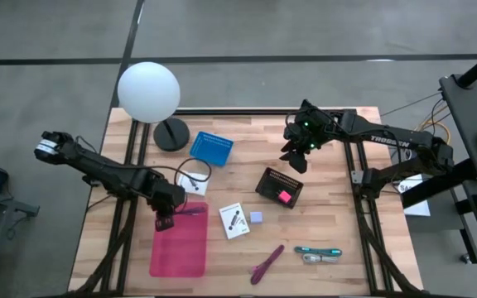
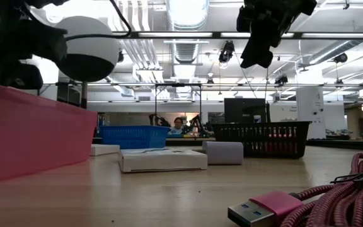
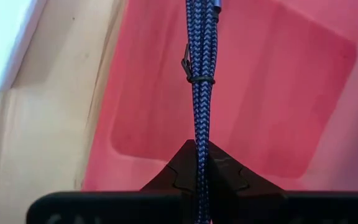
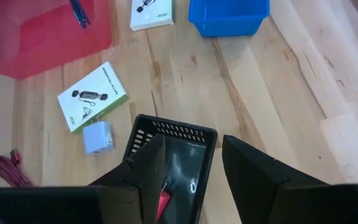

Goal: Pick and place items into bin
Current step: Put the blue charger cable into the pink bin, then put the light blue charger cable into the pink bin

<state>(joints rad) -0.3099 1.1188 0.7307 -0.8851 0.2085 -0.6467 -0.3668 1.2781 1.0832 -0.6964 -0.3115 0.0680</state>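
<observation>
Left tool [image 3: 199,165] is clamped on a floppy braided cable [image 3: 200,74] dangling over the pink bin [image 1: 179,245], so mid-bundle is the best grip, while the right tool [image 4: 188,168] hovers half-open, empty, above the black basket [image 1: 278,187].

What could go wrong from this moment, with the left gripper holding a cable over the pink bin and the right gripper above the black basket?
1. The left gripper pinches the braided cable only partway along; on release, the long bundle may drape over the rim of the pink bin.
2. The right gripper hangs open over the black basket, whose opening looks barely wider than the fingers; descending, a finger could catch the rim and shove or tip it.
</observation>
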